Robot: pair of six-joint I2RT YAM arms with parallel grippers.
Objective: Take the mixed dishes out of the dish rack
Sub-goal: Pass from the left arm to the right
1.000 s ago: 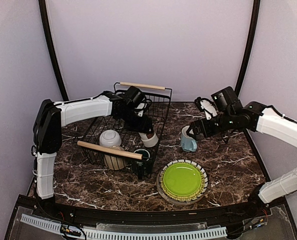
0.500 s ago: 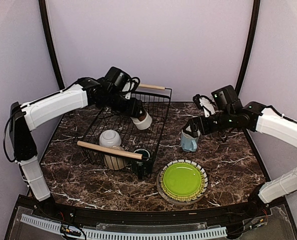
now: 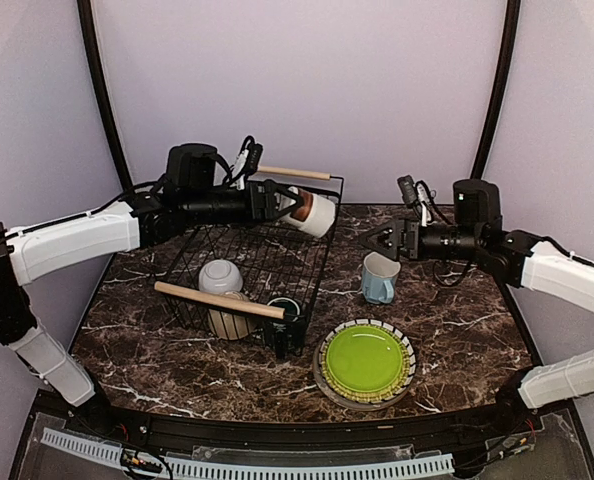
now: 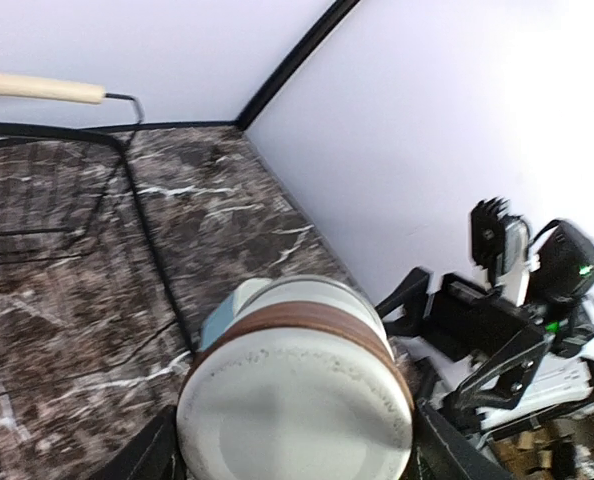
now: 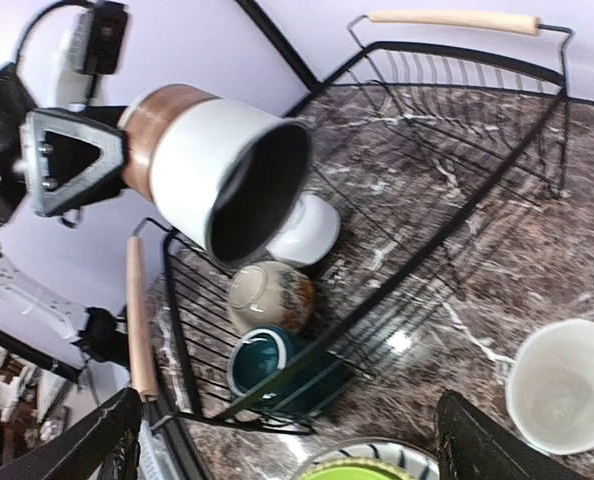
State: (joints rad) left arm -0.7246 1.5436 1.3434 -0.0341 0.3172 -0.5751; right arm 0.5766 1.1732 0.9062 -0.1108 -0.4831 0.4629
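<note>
1. worktop (image 3: 457, 330): dark marble-look stone with white veins, polished, with a bright glint beside the rack.
2. dish rack (image 3: 329, 232): thin black wire, smooth, looks coated; its bar handles (image 3: 220, 299) are pale bare wood, matt.
3. brown-white cup (image 3: 315, 211): smooth glazed ceramic, brown band near the base; underside duller, speckled.
4. lime-green plate (image 3: 365, 360): glossy glaze.
5. light blue mug (image 3: 379, 278): smooth, soft sheen.

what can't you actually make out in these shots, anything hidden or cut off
Grip of the left claw: left wrist view, the base of the brown-white cup hides where the fingertips touch it.
Dark green mug: top view, wires and the near handle of the dish rack partly cover it.
Striped plate: top view, the lime-green plate covers all but its rim.
Lime-green plate: right wrist view, cut off by the bottom edge.
</note>
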